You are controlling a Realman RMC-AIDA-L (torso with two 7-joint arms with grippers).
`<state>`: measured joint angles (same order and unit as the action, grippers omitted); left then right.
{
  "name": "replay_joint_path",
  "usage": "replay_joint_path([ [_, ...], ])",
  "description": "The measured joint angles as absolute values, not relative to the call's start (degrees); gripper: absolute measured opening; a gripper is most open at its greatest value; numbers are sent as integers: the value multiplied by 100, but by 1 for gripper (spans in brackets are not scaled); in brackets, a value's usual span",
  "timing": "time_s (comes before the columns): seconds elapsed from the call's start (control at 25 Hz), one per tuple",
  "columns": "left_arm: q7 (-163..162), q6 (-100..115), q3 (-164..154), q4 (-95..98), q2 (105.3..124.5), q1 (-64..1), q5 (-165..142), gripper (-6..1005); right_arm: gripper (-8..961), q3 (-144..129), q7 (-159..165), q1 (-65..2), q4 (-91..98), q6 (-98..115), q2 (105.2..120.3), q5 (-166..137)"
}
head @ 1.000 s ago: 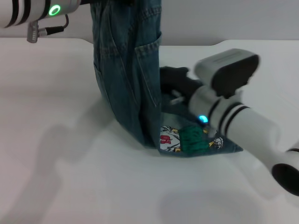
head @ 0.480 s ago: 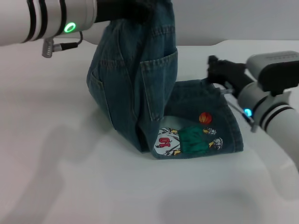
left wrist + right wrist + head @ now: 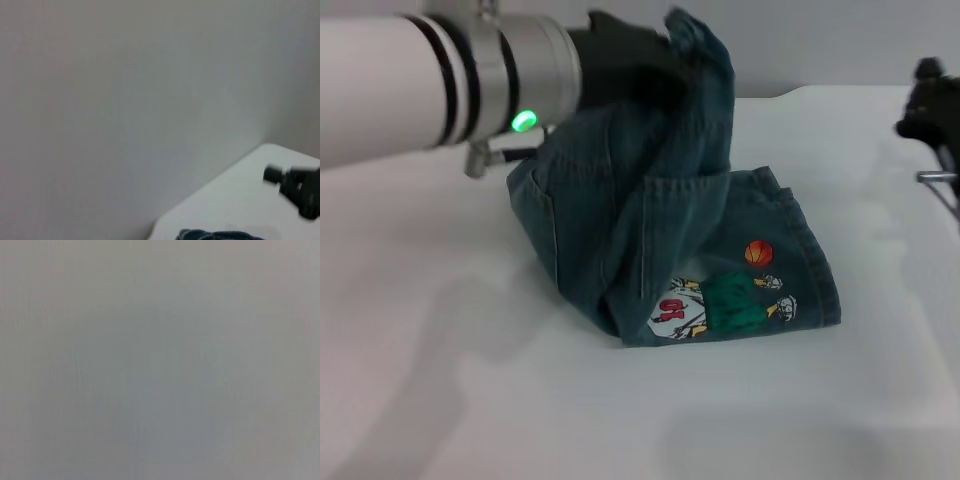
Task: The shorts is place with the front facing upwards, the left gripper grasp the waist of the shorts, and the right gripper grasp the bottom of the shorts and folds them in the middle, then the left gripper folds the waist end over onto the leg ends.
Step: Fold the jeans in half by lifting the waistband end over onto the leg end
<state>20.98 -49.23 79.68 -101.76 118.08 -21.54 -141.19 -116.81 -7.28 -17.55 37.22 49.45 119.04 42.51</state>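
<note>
Head view shows my left gripper pinching the waist of the shorts up high, so a loose pinch could drop it crooked before the leg ends; the right gripper sits off at the side, fingers I cannot tell.

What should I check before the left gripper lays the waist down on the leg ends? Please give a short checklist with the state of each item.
1. Left gripper holds the waist of the shorts: ok, the cloth hangs from it, lifted off the table.
2. Leg ends lie flat on the table: ok, the cartoon print faces up.
3. Right gripper is out of the way: ok, it is at the right edge, apart from the shorts.
4. Waist is over the leg ends: not ok, it hangs to the left of them.
5. Hanging cloth is free of twists: cannot tell.
</note>
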Motion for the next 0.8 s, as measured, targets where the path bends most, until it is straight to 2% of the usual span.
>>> replay_joint_path([
  [0.08,2100,-4772,7787,-9962,11808,-2147,-13987,107,-3,-11644,-733,-1354,3834,5633,11929,3935],
  [0.24,2100,-4608,7563,-9800,11812,-2145,-13819,107,-3,-11602,-736,-1095,3888,6002,11937,3822],
  [0.8,2105,-3426,6834,-8551,11822,-2335,-13210,107,-3,-11187,-702,-744,3798,6327,11942,3827],
])
